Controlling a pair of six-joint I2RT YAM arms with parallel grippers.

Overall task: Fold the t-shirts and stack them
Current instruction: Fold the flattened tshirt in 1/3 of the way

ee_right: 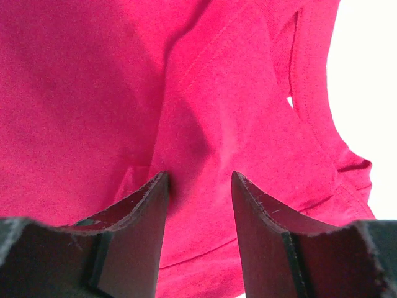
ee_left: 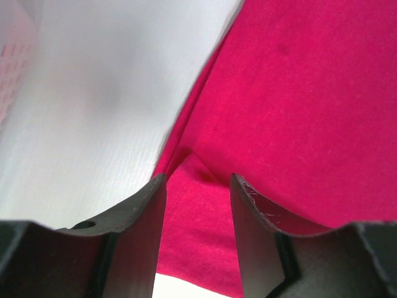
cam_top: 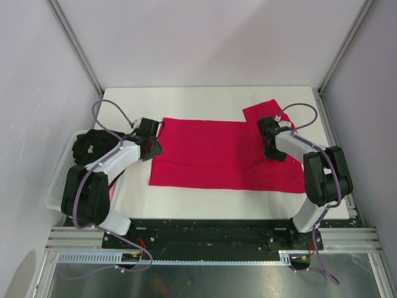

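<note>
A crimson-red t-shirt (cam_top: pixel 217 152) lies spread flat across the middle of the table, with one sleeve (cam_top: pixel 262 110) sticking out at the back right. My left gripper (cam_top: pixel 151 146) is low over the shirt's left edge; in its wrist view the gripper (ee_left: pixel 198 186) is open, and red cloth (ee_left: pixel 291 93) lies between the jaws. My right gripper (cam_top: pixel 272 146) is low over the shirt's right part; in its wrist view it (ee_right: pixel 200 180) is open over the red cloth (ee_right: pixel 93 93). A black t-shirt (cam_top: pixel 87 144) lies bunched in the basket at the left. A pale pink sliver (cam_top: pixel 112 191) shows beside the left arm.
A white plastic lattice basket (cam_top: pixel 57 189) hangs at the table's left edge. The white table (cam_top: pixel 205 99) shows bare behind the shirt and at the front left. Metal frame posts (cam_top: pixel 75 46) stand at the back corners, with grey walls around.
</note>
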